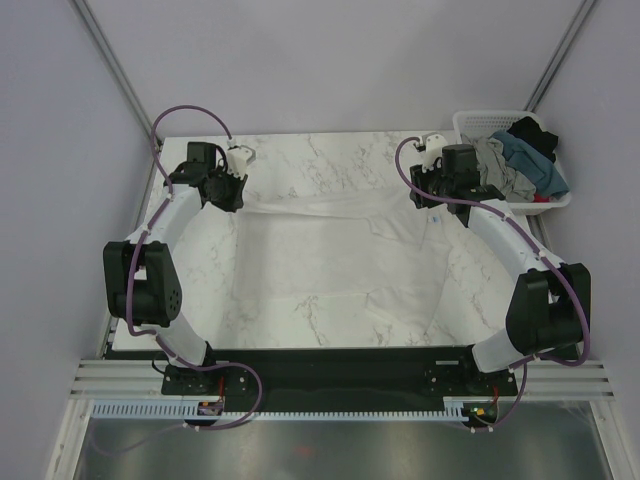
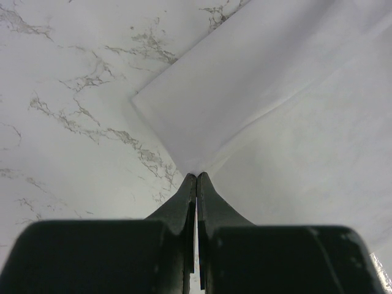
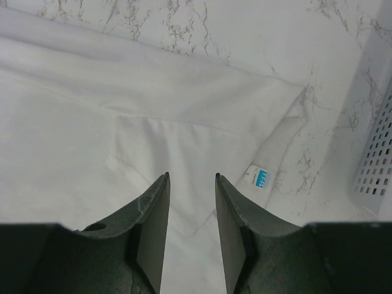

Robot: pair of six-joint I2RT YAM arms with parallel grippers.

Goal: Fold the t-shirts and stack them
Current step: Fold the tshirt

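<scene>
A large white t-shirt lies spread over the marble table. My left gripper is at the far left and is shut on a corner of the shirt. In the left wrist view the cloth draws to a point at the closed tips. My right gripper is at the far right, open and empty. It hangs just above the shirt near the collar, with its tips apart. The blue collar label lies just to their right. Grey, teal-blue and black t-shirts lie in the basket.
The white lattice basket stands at the table's back right corner, close to my right gripper. Its wall shows at the right edge of the right wrist view. Bare marble lies behind and left of the shirt. A dark strip runs along the near edge.
</scene>
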